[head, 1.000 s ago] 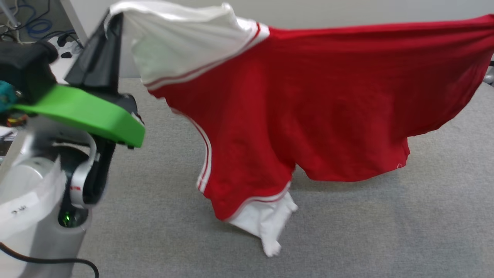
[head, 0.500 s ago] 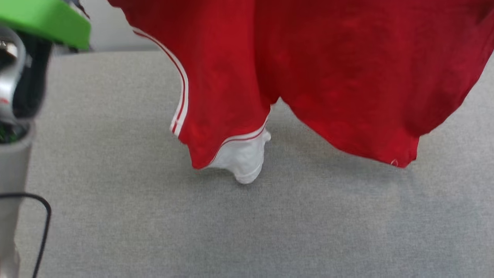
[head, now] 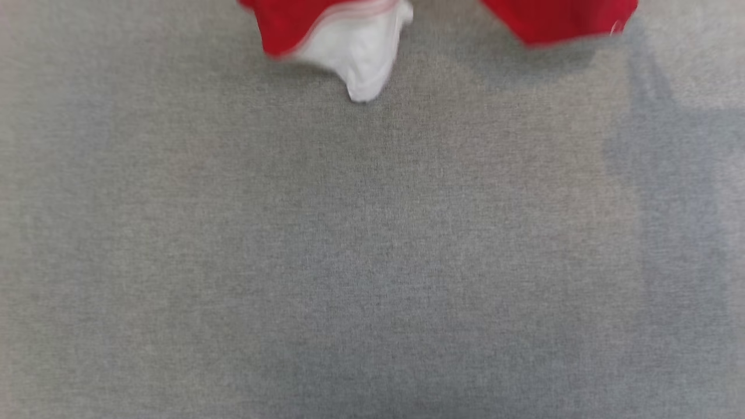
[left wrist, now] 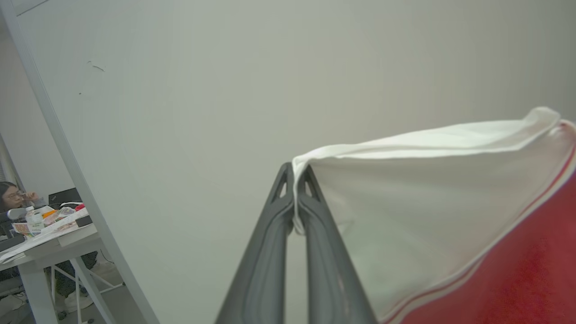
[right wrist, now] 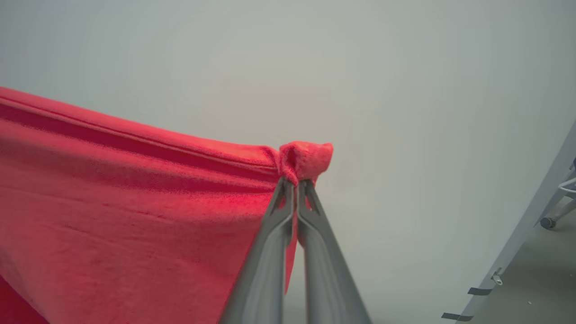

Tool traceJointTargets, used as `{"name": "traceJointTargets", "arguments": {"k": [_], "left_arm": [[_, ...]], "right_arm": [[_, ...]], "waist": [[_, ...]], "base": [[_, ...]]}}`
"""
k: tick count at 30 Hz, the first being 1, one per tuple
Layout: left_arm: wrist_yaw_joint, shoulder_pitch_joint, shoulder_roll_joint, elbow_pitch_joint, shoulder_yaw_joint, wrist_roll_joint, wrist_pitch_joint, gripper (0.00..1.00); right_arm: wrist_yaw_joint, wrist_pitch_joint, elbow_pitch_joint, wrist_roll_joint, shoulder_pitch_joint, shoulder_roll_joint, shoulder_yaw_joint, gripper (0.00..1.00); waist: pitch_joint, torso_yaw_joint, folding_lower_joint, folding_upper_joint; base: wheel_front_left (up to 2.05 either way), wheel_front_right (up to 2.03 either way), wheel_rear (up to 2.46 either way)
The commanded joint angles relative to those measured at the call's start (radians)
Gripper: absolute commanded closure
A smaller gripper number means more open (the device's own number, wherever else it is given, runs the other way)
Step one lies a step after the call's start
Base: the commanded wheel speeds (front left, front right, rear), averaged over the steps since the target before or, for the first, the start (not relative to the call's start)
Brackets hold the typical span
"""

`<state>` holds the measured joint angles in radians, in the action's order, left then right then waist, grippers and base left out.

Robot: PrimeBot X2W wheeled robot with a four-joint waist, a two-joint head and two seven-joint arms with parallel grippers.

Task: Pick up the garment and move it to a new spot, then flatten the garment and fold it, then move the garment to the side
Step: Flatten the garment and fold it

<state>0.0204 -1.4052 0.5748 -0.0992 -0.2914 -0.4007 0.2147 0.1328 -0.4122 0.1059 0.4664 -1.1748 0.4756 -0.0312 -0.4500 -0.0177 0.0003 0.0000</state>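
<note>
The garment (head: 361,46) hangs in the air, stretched between both grippers. In the head view only its lower ends reach in from the top edge: a white sleeve tip and two red corners (head: 559,20) above the grey table (head: 372,244). My left gripper (left wrist: 295,173) is shut on the edge of a white sleeve (left wrist: 405,211) with red-white trim, and the red body (left wrist: 531,279) runs off to the right. My right gripper (right wrist: 295,184) is shut on a bunched red corner (right wrist: 306,159), with the red cloth (right wrist: 135,211) spreading left and down.
The grey cloth-covered table stretches below the hanging cloth. A pale wall (left wrist: 270,90) stands behind both grippers. At the far left of the left wrist view a person (left wrist: 13,198) sits at a cluttered desk (left wrist: 49,234). A chair caster (right wrist: 546,222) shows at right.
The head camera has tilted down, so the garment slid toward the top edge and the left arm left the picture. The garment stays hung between both shut grippers.
</note>
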Motion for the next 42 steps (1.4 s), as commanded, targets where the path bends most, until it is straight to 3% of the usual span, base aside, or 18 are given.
{"name": "traceJointTargets", "arguments": {"k": [1, 11, 18, 24, 30, 35, 42], "left_arm": [[0.005, -0.069, 0.014, -0.038, 0.009, 0.020, -0.020, 1.00], [0.043, -0.463, -0.023, -0.379, -0.022, 0.114, -0.205, 1.00], [0.063, -0.562, -0.063, -0.615, -0.046, 0.133, -0.408, 1.00], [0.080, -0.468, -0.099, -0.674, -0.056, 0.107, -0.467, 1.00], [0.084, -0.292, -0.139, -0.576, -0.061, 0.109, -0.476, 1.00], [0.074, -0.075, -0.168, -0.467, -0.059, 0.125, -0.476, 1.00], [0.073, 0.204, -0.212, -0.433, -0.068, 0.108, -0.476, 1.00]], "right_arm": [[-0.002, 0.024, 0.037, -0.019, -0.054, 0.001, 0.001, 1.00], [-0.002, 0.202, 0.356, -0.119, -0.407, -0.061, 0.064, 1.00], [-0.002, 0.364, 0.561, -0.162, -0.536, -0.089, 0.101, 1.00], [-0.002, 0.436, 0.636, -0.148, -0.499, -0.085, 0.152, 1.00], [-0.002, 0.467, 0.655, -0.108, -0.410, -0.061, 0.221, 1.00], [-0.002, 0.462, 0.671, -0.063, -0.306, -0.053, 0.280, 1.00], [-0.002, 0.485, 0.675, 0.007, -0.122, -0.053, 0.334, 1.00]], "waist": [[-0.153, -0.012, -0.0003, 0.0000], [-0.287, -0.026, -0.0003, 0.0000], [-0.346, 0.010, -0.0003, 0.0000], [-0.358, 0.044, -0.0003, 0.0000], [-0.333, 0.075, -0.0003, 0.0000], [-0.264, 0.086, -0.0003, 0.0000], [-0.124, 0.100, -0.0003, 0.0000]], "base": [[0.00, 0.00, 0.00], [0.00, 0.00, 0.00], [0.00, 0.00, 0.00], [0.00, 0.00, 0.00], [0.00, 0.00, 0.00], [0.00, 0.00, 0.00], [0.00, 0.00, 0.00]]}}
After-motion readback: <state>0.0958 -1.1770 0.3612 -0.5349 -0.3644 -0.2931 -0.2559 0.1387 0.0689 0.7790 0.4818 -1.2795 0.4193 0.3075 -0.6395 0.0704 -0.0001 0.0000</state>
